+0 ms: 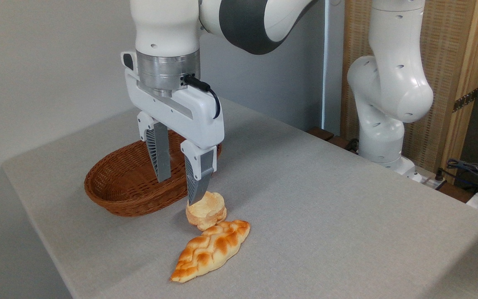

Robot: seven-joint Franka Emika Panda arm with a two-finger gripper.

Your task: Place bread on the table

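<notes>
One roll [206,211] on worktop [326,199], just under right fingertip of tool [181,182]; fingers spread, pinching nothing.

Grey table [326,216], wicker basket [127,182], bread [206,211], braided loaf [212,249]

open end effector [181,182] above bread [206,210] on table [326,199] beside basket [118,189].
</notes>
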